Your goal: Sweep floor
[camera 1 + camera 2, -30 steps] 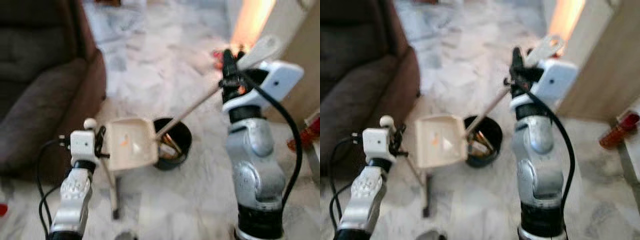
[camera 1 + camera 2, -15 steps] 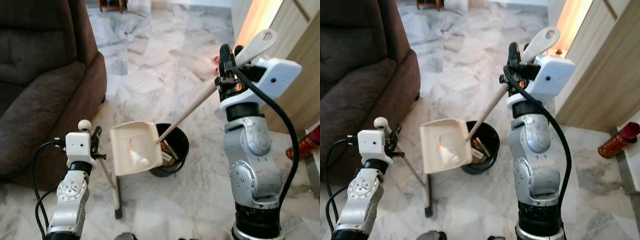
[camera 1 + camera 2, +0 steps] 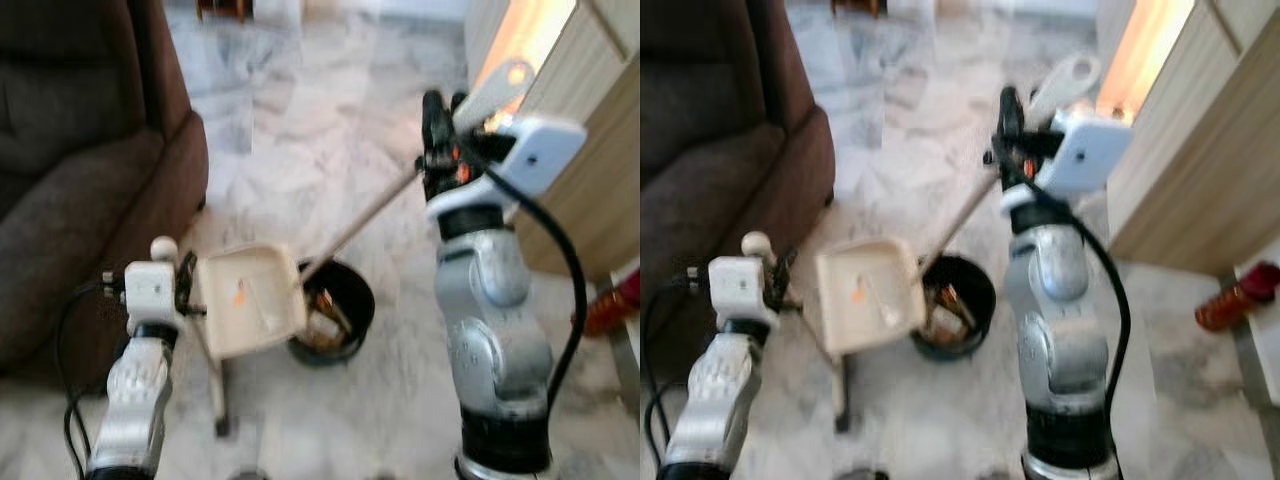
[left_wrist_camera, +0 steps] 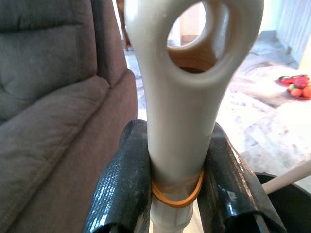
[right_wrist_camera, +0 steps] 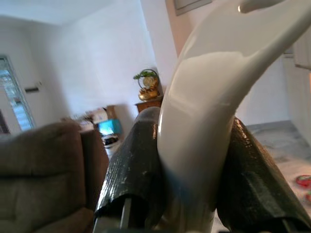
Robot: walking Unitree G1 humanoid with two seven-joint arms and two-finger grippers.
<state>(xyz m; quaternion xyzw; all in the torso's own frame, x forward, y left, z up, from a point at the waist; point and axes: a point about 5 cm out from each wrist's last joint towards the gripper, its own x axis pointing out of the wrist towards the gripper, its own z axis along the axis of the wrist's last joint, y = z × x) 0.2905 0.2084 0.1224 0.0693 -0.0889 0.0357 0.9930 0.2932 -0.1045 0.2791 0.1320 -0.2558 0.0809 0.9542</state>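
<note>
We see the dustpan [image 3: 248,308], with bits of debris in it, tipped at the rim of the black bin [image 3: 335,320] on the marble floor [image 3: 300,180]. Our left gripper [image 4: 177,194] clamps one handle, our right gripper [image 5: 182,165] the long dustpan handle [image 3: 365,222]. Emptying looks unfinished.

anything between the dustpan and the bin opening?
Nothing visible. The dustpan, its long handle clamped in the right gripper, sits tilted right beside the rim of the black bin. The left gripper is shut on the other handle, whose pole runs down behind the pan.
</note>
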